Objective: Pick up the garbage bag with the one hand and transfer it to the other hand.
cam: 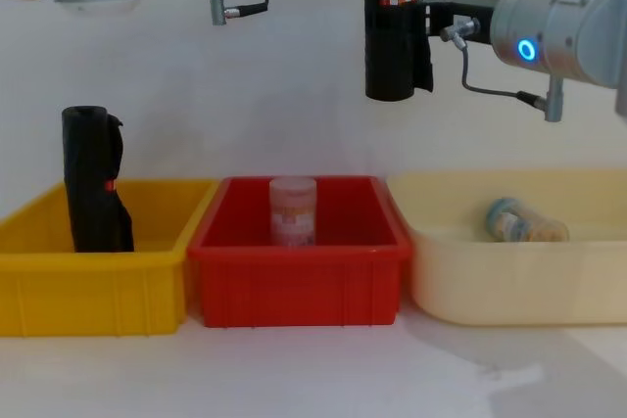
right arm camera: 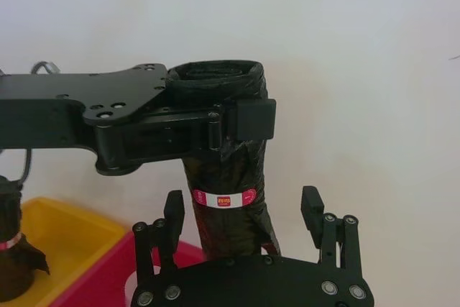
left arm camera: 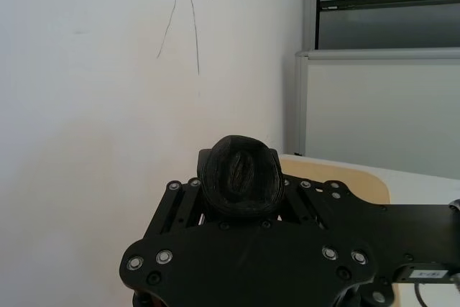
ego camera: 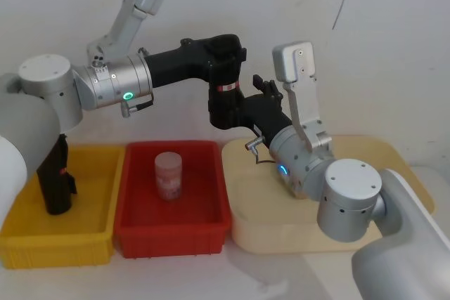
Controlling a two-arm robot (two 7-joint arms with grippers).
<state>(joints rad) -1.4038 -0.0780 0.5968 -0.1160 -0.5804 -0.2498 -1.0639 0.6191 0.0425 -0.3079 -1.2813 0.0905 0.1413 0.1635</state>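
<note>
garbage bag (right arm camera: 224, 170) | left gripper (right arm camera: 230, 121) clamps top | right gripper (right arm camera: 241, 205) splayed astride (right wrist view)

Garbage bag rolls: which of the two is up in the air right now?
The garbage bag clamped in the left tool hangs in mid-air; the other roll stands upright in the yellow bin.

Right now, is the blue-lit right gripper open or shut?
Open. The right gripper has its fingers apart either side of the garbage bag roll, gaps showing; the left gripper clamps its top.
</note>
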